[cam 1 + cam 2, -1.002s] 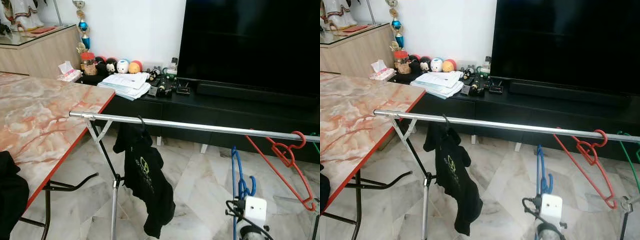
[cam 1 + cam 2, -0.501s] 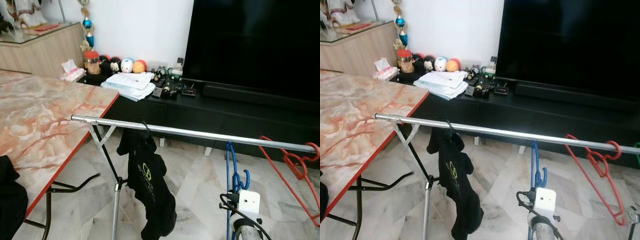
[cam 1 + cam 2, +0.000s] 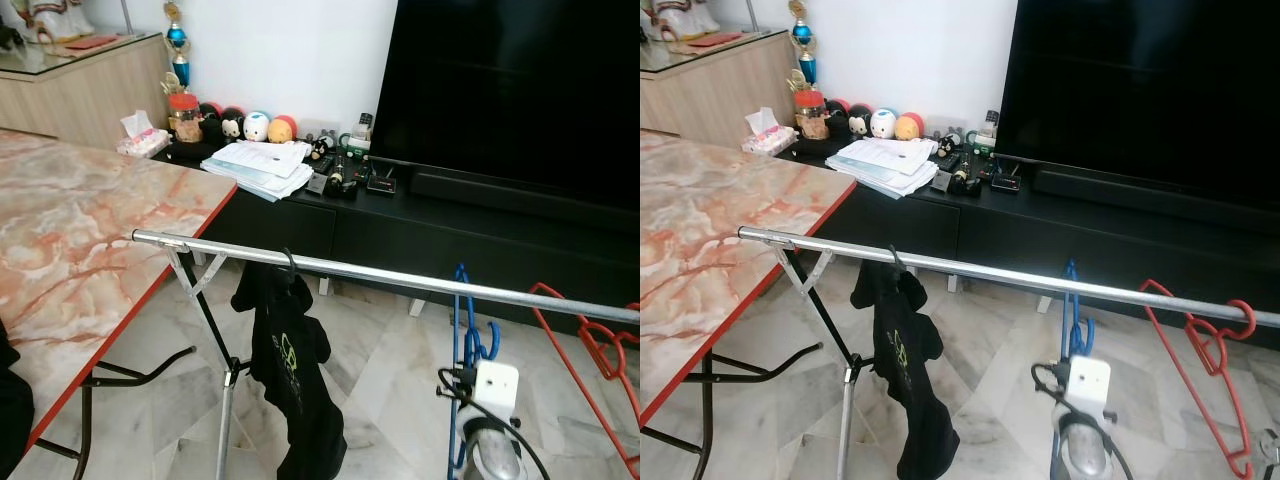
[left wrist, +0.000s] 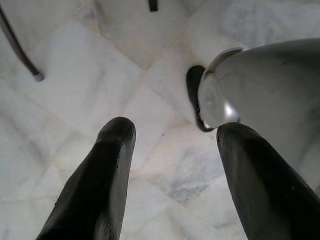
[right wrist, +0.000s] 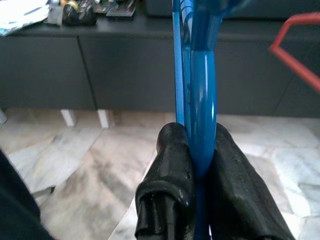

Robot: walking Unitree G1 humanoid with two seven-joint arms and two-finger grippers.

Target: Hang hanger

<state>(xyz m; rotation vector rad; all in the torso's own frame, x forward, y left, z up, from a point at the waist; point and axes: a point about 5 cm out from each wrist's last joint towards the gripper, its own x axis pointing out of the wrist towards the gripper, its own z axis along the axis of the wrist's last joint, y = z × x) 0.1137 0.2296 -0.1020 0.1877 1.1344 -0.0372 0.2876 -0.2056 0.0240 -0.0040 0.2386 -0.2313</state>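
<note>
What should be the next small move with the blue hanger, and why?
Probably lift the blue hanger a little more and tip its hook over the metal rail. The right end effector is shut on it, and its top stands just at rail height, between the black garment and the red hanger, where the rail is bare.

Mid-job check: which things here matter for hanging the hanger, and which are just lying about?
Job:
blue hanger, clamped in the right pincer
metal rail

Lying about:
red hanger and black T-shirt, both on the rail
marble table
papers
TV
left pincer, open above the floor
</note>
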